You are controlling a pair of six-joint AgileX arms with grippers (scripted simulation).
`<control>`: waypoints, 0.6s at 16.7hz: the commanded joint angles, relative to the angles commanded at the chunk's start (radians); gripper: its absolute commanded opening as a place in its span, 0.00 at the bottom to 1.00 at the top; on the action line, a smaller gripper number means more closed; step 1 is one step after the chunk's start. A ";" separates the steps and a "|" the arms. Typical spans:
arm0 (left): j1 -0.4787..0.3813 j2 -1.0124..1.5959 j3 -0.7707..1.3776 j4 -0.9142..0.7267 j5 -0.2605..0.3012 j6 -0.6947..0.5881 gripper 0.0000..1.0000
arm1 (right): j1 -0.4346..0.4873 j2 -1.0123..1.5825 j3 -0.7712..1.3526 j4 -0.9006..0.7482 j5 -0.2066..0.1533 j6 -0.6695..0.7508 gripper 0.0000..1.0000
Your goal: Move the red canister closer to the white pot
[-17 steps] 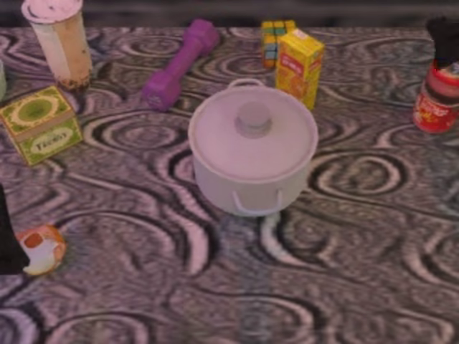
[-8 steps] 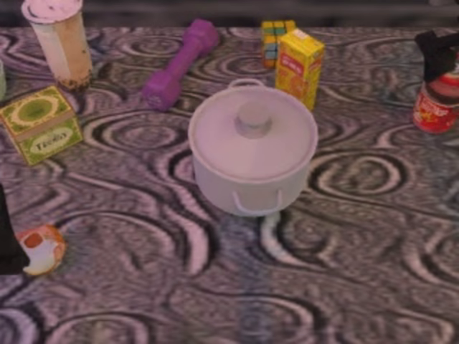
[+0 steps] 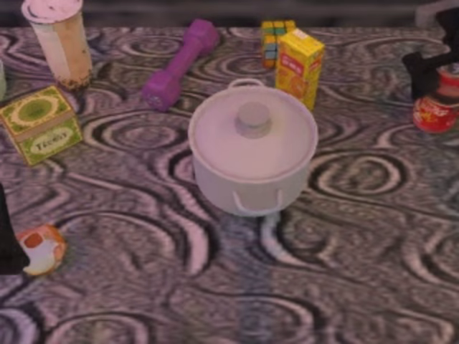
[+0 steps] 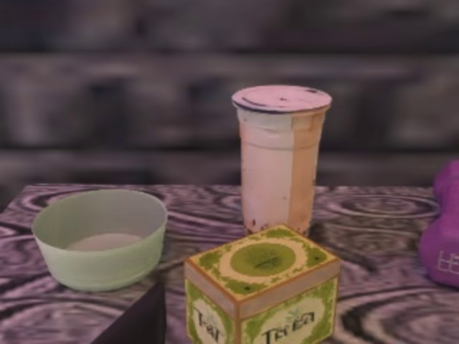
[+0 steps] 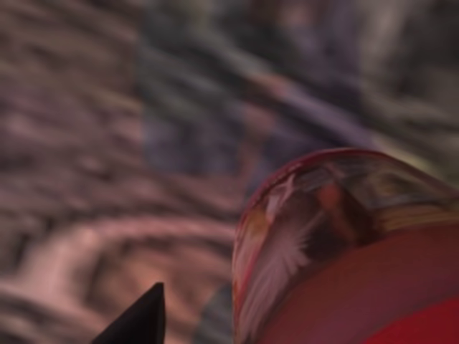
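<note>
The red canister (image 3: 436, 109) stands upright near the table's right edge at the back; its red top and label fill much of the right wrist view (image 5: 344, 251). The white pot (image 3: 252, 154), lidded with a round knob, sits in the middle of the table, well to the canister's left. My right gripper (image 3: 427, 74) hangs low over the canister's upper left side, open; one dark fingertip (image 5: 143, 319) shows a little apart from the can, and the other finger is hidden. My left gripper (image 3: 7, 240) is parked at the table's left edge, open.
A yellow carton (image 3: 300, 66) and a colour cube (image 3: 275, 37) stand behind the pot, with a purple dumbbell (image 3: 179, 64) to their left. A beige cup with a white lid (image 3: 61, 44), a green tea box (image 3: 40, 123), a pale green bowl (image 4: 100, 236) and an orange-white object (image 3: 43, 249) occupy the left side.
My right gripper has come down and leftward from the back right corner to the canister's upper left side. The canister, the pot and my left arm have not moved.
</note>
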 joint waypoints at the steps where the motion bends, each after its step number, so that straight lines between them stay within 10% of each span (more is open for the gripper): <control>1: 0.000 0.000 0.000 0.000 0.000 0.000 1.00 | 0.001 0.002 -0.007 0.007 0.000 0.000 1.00; 4: 0.000 0.000 0.000 0.000 0.000 0.000 1.00 | 0.001 0.002 -0.007 0.007 0.000 0.000 1.00; 10: 0.000 0.000 0.000 0.000 0.000 0.000 1.00 | 0.001 0.002 -0.007 0.007 0.000 0.000 0.55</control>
